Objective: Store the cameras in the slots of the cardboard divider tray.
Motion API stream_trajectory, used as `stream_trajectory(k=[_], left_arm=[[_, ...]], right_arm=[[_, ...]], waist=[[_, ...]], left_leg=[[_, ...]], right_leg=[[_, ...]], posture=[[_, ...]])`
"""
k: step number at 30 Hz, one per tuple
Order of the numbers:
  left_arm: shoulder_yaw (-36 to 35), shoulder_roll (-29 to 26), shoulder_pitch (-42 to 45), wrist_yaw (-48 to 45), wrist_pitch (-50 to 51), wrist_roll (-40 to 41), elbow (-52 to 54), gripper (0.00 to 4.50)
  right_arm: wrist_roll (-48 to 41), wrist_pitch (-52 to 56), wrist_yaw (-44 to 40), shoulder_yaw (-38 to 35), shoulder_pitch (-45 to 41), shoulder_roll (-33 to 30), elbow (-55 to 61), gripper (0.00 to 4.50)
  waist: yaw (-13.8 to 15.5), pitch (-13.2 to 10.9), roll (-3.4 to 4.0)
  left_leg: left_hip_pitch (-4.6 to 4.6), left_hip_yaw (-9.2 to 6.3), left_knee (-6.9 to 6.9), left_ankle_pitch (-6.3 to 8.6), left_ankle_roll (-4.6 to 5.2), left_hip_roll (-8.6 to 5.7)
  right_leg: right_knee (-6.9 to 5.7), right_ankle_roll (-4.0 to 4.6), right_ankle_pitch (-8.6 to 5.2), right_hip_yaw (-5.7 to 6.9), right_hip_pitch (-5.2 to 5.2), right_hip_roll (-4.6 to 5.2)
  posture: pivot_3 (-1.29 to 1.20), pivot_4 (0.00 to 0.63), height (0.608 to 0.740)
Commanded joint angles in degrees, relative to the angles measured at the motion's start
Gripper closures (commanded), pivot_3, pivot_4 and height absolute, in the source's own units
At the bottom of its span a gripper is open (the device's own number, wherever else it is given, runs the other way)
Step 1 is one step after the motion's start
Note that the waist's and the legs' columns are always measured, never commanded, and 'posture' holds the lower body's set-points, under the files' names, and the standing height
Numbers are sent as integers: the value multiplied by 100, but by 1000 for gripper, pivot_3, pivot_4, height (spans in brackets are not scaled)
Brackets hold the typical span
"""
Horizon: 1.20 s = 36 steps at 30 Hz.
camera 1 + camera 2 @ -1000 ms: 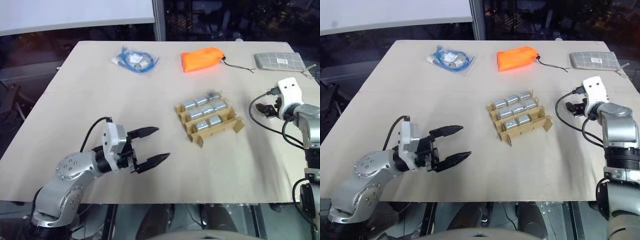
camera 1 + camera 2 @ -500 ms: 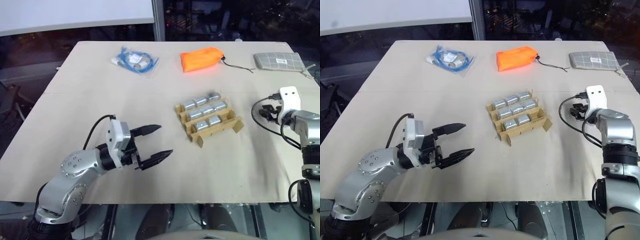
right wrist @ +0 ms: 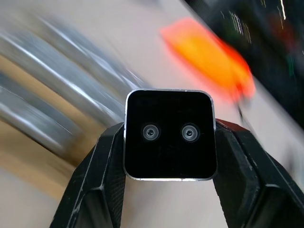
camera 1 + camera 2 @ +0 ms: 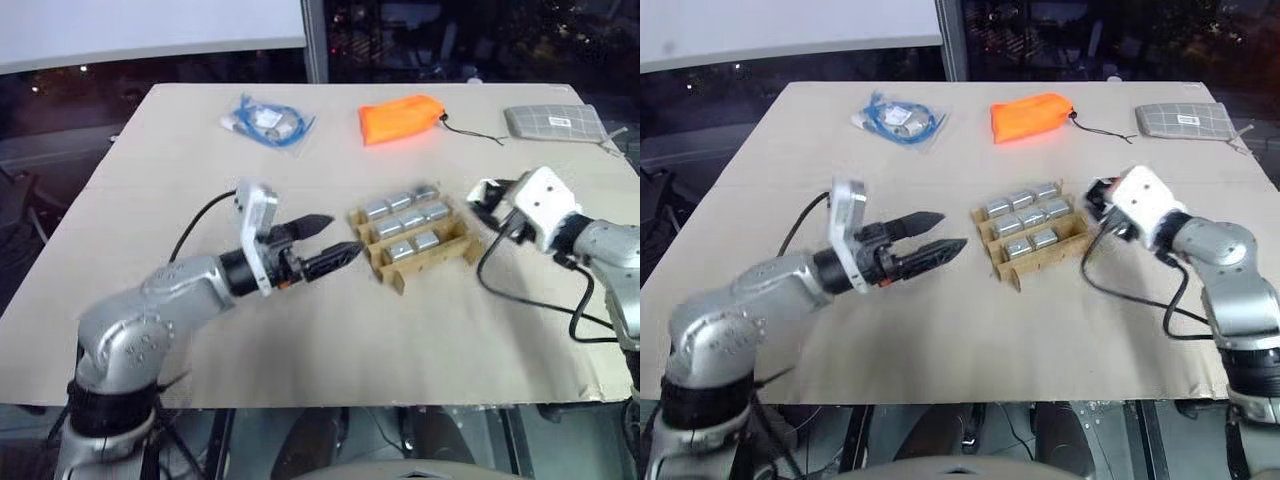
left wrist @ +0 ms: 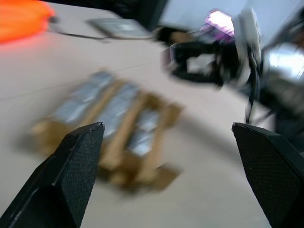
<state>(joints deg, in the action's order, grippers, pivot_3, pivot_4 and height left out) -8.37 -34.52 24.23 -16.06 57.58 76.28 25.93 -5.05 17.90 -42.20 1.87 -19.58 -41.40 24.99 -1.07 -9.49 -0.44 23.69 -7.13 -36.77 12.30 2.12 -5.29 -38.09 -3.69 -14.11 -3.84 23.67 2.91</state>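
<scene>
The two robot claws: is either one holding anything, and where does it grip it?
The right gripper pinches a camera by its two opposite sides, black face showing. The left gripper is open and holds nothing.

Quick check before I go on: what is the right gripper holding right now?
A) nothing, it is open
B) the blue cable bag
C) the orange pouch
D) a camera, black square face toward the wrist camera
D: in the right wrist view the right gripper is clamped on a camera whose black square face with two small round marks sits between the fingers.
</scene>
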Motion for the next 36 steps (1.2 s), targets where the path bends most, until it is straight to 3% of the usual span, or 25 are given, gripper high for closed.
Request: stream_trajectory(k=[1, 5, 12, 15, 22, 28, 30, 32, 33, 36], left_arm=[[102, 152, 414, 773, 325, 1009, -454, 0], [266, 402, 782, 1430, 371, 1656, -861, 0], [396, 302, 855, 1472, 471, 1801, -935, 0], [410, 279, 838, 1458, 460, 1819, -949, 794], [423, 293, 829, 1376, 437, 1749, -992, 3898], [411, 312, 820, 1264, 407, 1703, -998, 3898], [399, 297, 806, 1104, 380, 1567, -949, 3898], [362, 263, 771, 879, 352, 1426, -874, 3898], [346, 239, 757, 769, 334, 1326, -835, 3898], [306, 184, 715, 293, 162, 860, -685, 3898]], right_arm=[[133, -114, 110, 364, -68, 204, 747, 2540], [129, 113, 244, 713, -282, 572, 1153, 2540], [129, 294, 263, 838, -449, 751, 1307, 2540], [149, 340, 268, 865, -456, 799, 1331, 2540], [164, 416, 269, 914, -529, 884, 1376, 2540], [101, 503, 247, 896, -545, 924, 1416, 2540], [-279, 798, 96, 781, -501, 937, 1459, 2540], [-574, 1061, 71, 610, -475, 971, 1503, 1526], [-700, 1208, 81, 530, -468, 984, 1526, 1286], [-1192, 1895, 74, 203, -389, 868, 1586, 25]], waist=[[12, 1, -4], [49, 0, -7], [54, -1, -8], [51, -1, -8], [58, -1, -8], [58, -1, -8], [58, -1, -8], [56, -1, -8], [51, -1, -8], [54, -1, -8]], left_leg=[[1, -2, -4, -2, -3, 0], [6, -2, -12, -15, -25, -7], [7, -4, -11, -16, -26, -8], [7, -4, -10, -16, -26, -8], [7, -3, -9, -16, -27, -8], [7, -3, -9, -16, -27, -8], [7, -3, -9, -16, -27, -8], [7, -3, -9, -16, -26, -8], [7, -3, -9, -16, -27, -8], [7, -3, -6, -16, -26, -8]], right_leg=[[0, 0, 0, 2, -1, 0], [0, 1, 1, 1, 0, 6], [0, 2, 1, 3, 1, 6], [0, 2, 1, 2, 1, 5], [1, 2, 1, 2, 1, 6], [1, 2, 1, 2, 1, 6], [1, 2, 1, 2, 1, 6], [1, 2, 1, 2, 1, 6], [1, 2, 1, 1, 1, 6], [1, 3, 1, 1, 2, 6]], posture=[[0, 150, 740], [0, 150, 740], [0, 150, 740], [0, 150, 740], [0, 150, 740], [0, 150, 740], [0, 150, 740], [0, 150, 740], [0, 150, 740], [0, 150, 740]])
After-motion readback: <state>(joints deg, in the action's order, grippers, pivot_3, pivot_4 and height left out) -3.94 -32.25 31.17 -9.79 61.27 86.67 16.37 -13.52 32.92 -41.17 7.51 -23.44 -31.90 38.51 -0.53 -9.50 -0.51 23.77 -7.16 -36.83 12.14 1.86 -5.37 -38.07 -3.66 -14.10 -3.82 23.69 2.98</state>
